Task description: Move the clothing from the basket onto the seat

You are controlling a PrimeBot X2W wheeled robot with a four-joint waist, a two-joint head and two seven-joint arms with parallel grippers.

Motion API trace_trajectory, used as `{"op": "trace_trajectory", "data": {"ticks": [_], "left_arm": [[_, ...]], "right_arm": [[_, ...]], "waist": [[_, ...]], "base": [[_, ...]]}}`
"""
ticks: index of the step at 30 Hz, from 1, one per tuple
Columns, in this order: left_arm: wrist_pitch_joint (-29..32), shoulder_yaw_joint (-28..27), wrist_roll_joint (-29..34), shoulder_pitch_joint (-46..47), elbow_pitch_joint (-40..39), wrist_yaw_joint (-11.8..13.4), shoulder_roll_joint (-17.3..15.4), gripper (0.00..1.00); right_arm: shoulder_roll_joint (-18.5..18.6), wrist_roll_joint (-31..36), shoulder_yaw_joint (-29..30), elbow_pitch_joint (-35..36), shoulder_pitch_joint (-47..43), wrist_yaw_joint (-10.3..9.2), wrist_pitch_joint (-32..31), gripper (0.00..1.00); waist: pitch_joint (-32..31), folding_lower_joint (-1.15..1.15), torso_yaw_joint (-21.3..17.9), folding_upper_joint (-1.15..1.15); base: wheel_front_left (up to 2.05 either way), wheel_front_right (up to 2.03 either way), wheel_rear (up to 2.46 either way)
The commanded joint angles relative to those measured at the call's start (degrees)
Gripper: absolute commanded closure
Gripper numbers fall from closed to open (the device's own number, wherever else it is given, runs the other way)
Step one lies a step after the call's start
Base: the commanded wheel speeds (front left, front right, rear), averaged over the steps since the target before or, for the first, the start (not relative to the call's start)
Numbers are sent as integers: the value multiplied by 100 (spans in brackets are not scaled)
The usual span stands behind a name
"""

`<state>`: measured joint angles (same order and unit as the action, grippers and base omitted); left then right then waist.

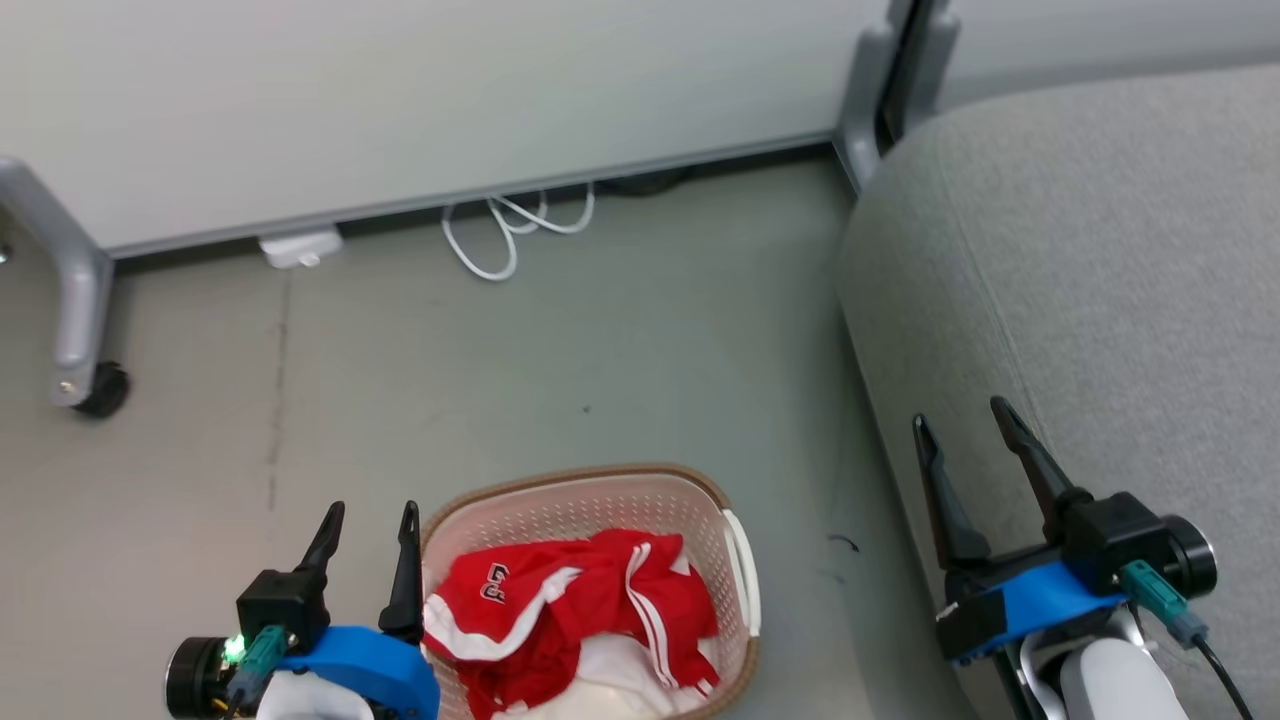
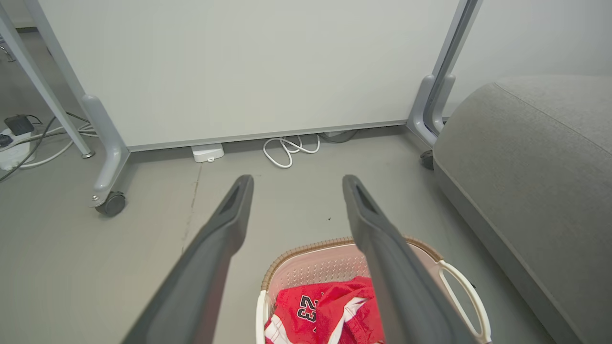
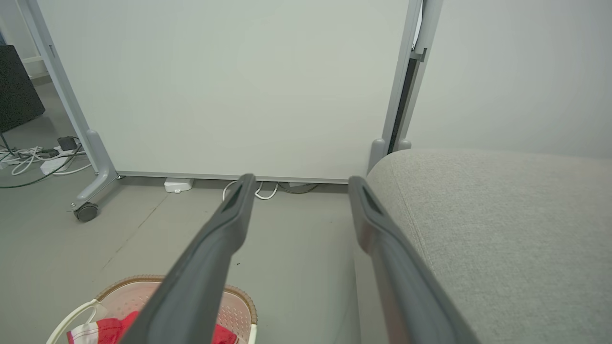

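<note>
Head view, and here's the room: a plain grey floor [image 1: 600,330] runs back to a pale panel [image 1: 400,90] on grey legs. There's a black caster [image 1: 102,390] at the left foot and a white cable [image 1: 510,225] looped along the panel's base. On the right rises the seat [image 1: 1100,250], light grey fabric, its rounded corner toward the panel.

The basket [image 1: 590,470] sits on the floor, apart from the seat's side, with a strip of bare floor between them. The clothing [image 1: 560,600] is all in the basket, a red heap with white stripes and a white-edged mark facing up. Some white fabric [image 1: 625,675] lies underneath.

Now the hands. The left hand [image 1: 373,510] is low at the basket's left rim, fingers fully spread, nothing between them. Its inner finger looks just beside the rim, but I can't call contact. The right hand [image 1: 958,412] hangs at the seat's left edge, fingers parted just as wide, empty too.
</note>
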<state>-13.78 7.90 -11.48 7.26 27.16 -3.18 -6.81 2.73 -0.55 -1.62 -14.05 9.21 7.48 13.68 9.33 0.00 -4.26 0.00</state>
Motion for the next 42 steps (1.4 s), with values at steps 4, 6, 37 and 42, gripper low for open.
{"op": "trace_trajectory", "data": {"ticks": [4,6,37,42], "left_arm": [[-26,94,36,345,423,-106,-62,0],[-3,167,74,504,695,-140,-88,0],[354,487,194,2554,3895,257,-642,0],[379,480,189,2787,4121,486,-771,0]], "right_arm": [[26,-58,-92,39,251,3,77,0],[24,-105,-145,36,350,3,89,0],[19,-736,-572,566,879,2,155,0],[19,-798,-664,624,911,3,155,0]], "waist": [[692,0,-589,0],[887,0,-735,0],[2979,0,-1811,0],[3188,0,-1891,0]], "base": [[0,0,0],[0,0,0],[0,0,0],[0,0,0]]}}
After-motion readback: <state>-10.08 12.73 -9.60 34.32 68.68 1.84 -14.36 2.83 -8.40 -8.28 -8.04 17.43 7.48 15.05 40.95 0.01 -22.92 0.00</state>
